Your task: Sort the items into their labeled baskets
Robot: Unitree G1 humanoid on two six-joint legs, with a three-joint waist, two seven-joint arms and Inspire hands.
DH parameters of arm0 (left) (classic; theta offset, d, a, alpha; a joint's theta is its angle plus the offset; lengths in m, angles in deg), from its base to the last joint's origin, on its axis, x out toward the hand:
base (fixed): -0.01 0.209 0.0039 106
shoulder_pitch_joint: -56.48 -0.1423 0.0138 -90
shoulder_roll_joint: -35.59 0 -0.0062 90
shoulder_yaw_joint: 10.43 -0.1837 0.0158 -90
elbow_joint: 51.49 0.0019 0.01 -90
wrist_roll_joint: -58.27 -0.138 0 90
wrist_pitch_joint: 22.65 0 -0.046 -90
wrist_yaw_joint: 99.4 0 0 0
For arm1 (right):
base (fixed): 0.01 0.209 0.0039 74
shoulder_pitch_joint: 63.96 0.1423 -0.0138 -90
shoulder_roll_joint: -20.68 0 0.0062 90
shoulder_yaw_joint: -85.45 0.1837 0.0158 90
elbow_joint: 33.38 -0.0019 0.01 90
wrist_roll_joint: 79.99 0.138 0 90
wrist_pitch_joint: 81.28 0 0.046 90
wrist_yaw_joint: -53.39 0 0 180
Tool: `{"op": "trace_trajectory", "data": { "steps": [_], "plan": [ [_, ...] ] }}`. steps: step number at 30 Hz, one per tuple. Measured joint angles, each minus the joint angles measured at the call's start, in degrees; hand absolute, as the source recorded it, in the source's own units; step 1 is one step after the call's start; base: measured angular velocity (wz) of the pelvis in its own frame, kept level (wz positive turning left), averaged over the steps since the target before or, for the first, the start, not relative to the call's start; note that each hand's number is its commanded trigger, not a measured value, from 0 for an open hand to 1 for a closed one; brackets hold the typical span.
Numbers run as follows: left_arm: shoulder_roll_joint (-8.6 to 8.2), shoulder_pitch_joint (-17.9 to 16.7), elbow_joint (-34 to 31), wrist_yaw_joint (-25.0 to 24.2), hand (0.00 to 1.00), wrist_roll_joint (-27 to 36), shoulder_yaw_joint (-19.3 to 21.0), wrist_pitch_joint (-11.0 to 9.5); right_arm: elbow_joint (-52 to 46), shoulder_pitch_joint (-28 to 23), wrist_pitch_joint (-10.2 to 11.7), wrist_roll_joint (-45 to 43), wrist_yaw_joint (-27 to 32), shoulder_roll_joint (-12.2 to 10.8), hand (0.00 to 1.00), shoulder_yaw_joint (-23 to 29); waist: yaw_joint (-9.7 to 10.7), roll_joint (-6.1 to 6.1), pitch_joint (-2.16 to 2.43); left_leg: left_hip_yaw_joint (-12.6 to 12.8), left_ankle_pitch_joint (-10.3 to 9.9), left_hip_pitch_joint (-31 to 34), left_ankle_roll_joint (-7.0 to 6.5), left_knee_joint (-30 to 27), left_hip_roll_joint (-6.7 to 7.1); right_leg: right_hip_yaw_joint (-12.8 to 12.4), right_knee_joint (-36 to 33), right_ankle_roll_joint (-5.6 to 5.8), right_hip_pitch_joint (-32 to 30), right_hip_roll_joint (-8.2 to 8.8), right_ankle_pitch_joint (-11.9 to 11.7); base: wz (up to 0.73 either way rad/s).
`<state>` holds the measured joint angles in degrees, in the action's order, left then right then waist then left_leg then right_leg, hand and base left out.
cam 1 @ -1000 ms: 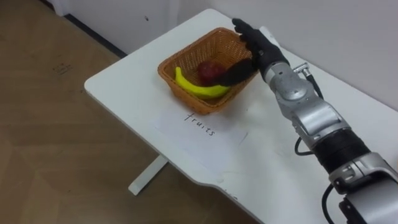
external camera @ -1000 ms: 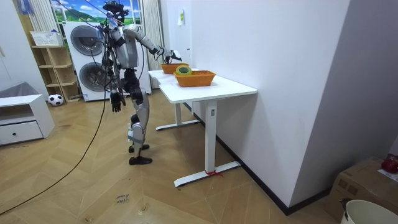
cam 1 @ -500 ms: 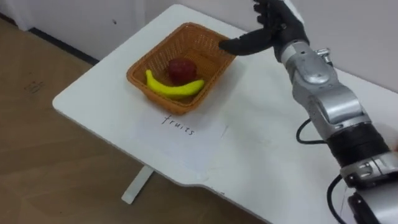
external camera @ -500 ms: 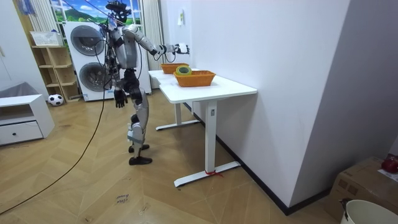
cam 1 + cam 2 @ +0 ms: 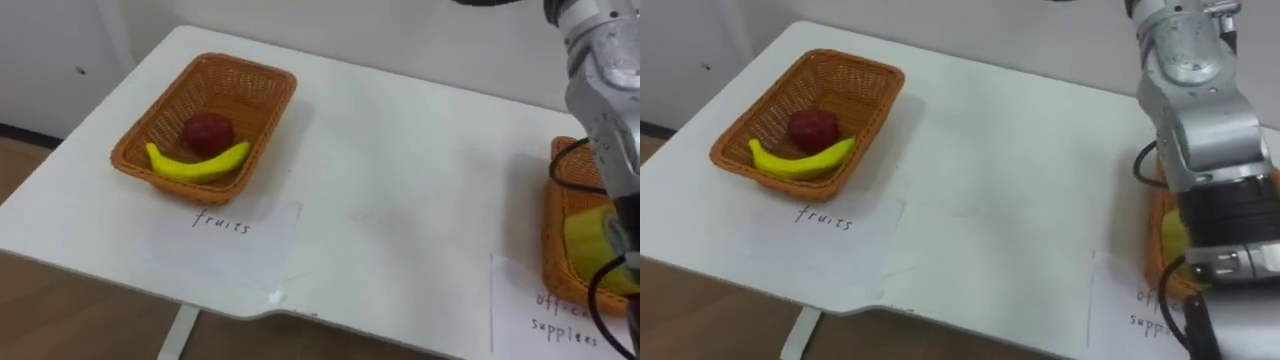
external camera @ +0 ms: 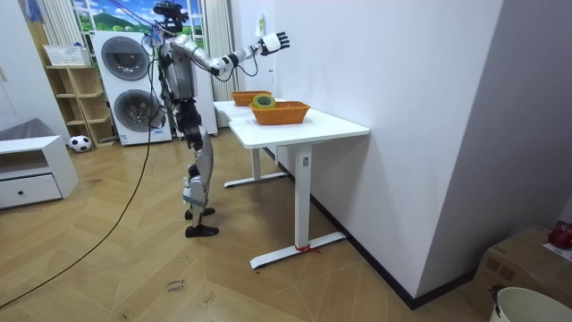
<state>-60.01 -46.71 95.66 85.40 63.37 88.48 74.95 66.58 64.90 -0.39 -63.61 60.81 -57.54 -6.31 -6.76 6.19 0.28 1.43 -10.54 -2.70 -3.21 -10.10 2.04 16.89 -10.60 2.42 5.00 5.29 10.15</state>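
Left eye view: banana and apple lie in the left basket; supplies basket near right. Room view: my right hand held high over the table, fingers spread, empty. Sorting looks finished; next, lower my arm.

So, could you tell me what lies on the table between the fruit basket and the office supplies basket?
Nothing: the left eye view shows bare white table between fruit basket and office supplies basket.

Stacked washing machines, wooden shelf, ball on floor
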Motion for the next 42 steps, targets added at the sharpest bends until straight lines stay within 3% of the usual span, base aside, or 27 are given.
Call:
{"op": "trace_trajectory", "data": {
  "steps": [5, 9, 11, 15, 23, 28, 30, 36, 38, 39, 42],
  "plan": [
    [0.04, -0.7, 0.0, -0.3, 0.00, 0.0, -0.1, -0.2, -5.0, -3.1, 0.0, 0.8, 0.0, 2.7, 0.00, 2.9, 3.5, 0.15, 0.09, 1.0, 0.0, -0.3, 0.01, 0.4, -0.40, -1.1, 0.1, -0.08, -0.2, -0.44, -0.2, -0.10],
    [0.03, -0.5, 0.0, 0.0, 0.00, 0.7, 0.0, -1.1, -5.1, -3.5, 0.3, 3.5, 0.5, 4.7, 0.00, 6.6, 5.1, 0.14, 0.08, 2.4, 0.0, -1.3, 0.04, 0.9, -0.68, -2.7, 0.1, -0.18, -0.1, -0.73, -0.2, -0.15],
    [0.05, -0.5, 0.0, 0.9, 0.00, 1.1, 0.0, -1.5, -5.8, -4.9, 0.5, 4.1, 1.2, 4.7, 0.00, 8.5, 5.4, 0.26, 0.09, 3.4, -0.1, -1.9, 0.18, 1.4, -0.94, -3.0, 0.1, -0.35, 0.0, -0.95, -0.4, -0.27],
    [0.08, -0.7, 0.1, 1.3, 0.00, 1.0, 0.8, -1.8, -7.8, -9.6, 0.8, 4.1, 1.3, 4.8, 0.00, 13.0, 8.1, 0.56, 0.30, 3.9, -0.2, -2.1, 0.30, 1.5, -1.31, -3.0, 0.2, -0.54, -0.1, -1.26, -0.5, -0.08],
    [0.11, -1.0, 0.1, 1.4, 0.00, 2.1, 2.3, -1.9, -9.1, -15.4, 0.8, 3.6, 4.8, 4.8, 0.00, 20.0, 11.5, 0.46, 0.31, 5.5, -0.4, -1.9, 0.69, 1.5, -1.95, -4.9, 0.0, -0.97, -1.3, -1.98, -0.8, -0.14],
    [0.01, -2.1, 0.2, 1.4, 0.00, 2.3, 2.1, -2.9, -9.1, -17.3, 1.8, 3.5, 9.3, 4.8, 0.00, 23.4, 11.9, 0.50, 0.30, 6.1, -0.7, -2.1, 1.16, 1.4, -2.52, -5.9, 0.1, -1.18, -1.2, -2.65, -0.9, -0.09],
    [-0.02, -2.6, 0.1, 1.4, 0.00, 2.3, 2.0, -3.0, -8.9, -20.7, 3.3, 3.5, 11.8, 4.8, 0.00, 24.3, 11.8, 0.36, 0.23, 6.3, -0.9, -2.6, 1.36, 1.4, -2.74, -6.0, 0.3, -1.32, -0.9, -2.87, -1.0, -0.02],
    [-0.16, -3.1, 0.1, 2.5, 0.00, 3.4, 2.2, -3.1, -8.1, -31.6, 3.6, 5.6, 17.1, 4.2, 0.00, 26.1, 11.6, -0.49, -0.17, 6.6, -1.0, -2.8, 1.46, 1.8, -2.87, -6.7, 0.2, -1.31, -0.9, -3.04, -1.0, -0.02],
    [-0.32, -3.4, 0.2, 2.5, 0.00, 3.4, 2.4, -3.2, -8.1, -33.8, 3.6, 7.0, 18.2, 3.7, 0.00, 27.6, 11.7, -0.98, -0.16, 6.6, -1.0, -2.6, 1.46, 1.9, -2.87, -6.8, 0.2, -1.31, -1.2, -3.14, -1.0, -0.07],
    [-0.45, -3.6, 0.3, 2.6, 0.00, 3.4, 2.9, -3.2, -7.1, -34.8, 3.9, 8.4, 19.2, 3.6, 0.00, 28.9, 11.8, -0.70, -0.36, 6.6, -1.0, -2.6, 1.46, 1.9, -2.89, -6.7, 0.2, -1.31, -1.1, -3.15, -1.0, -0.04],
    [-0.46, -3.5, 0.2, 2.9, 0.00, 3.5, 3.1, -3.4, -2.9, -36.0, 4.4, 10.4, 22.5, 3.1, 0.00, 30.6, 12.3, -0.68, -0.35, 6.6, -1.0, -2.5, 1.47, 1.9, -2.96, -6.6, 0.2, -1.31, -1.3, -3.18, -1.0, 0.00]
  ]
}}
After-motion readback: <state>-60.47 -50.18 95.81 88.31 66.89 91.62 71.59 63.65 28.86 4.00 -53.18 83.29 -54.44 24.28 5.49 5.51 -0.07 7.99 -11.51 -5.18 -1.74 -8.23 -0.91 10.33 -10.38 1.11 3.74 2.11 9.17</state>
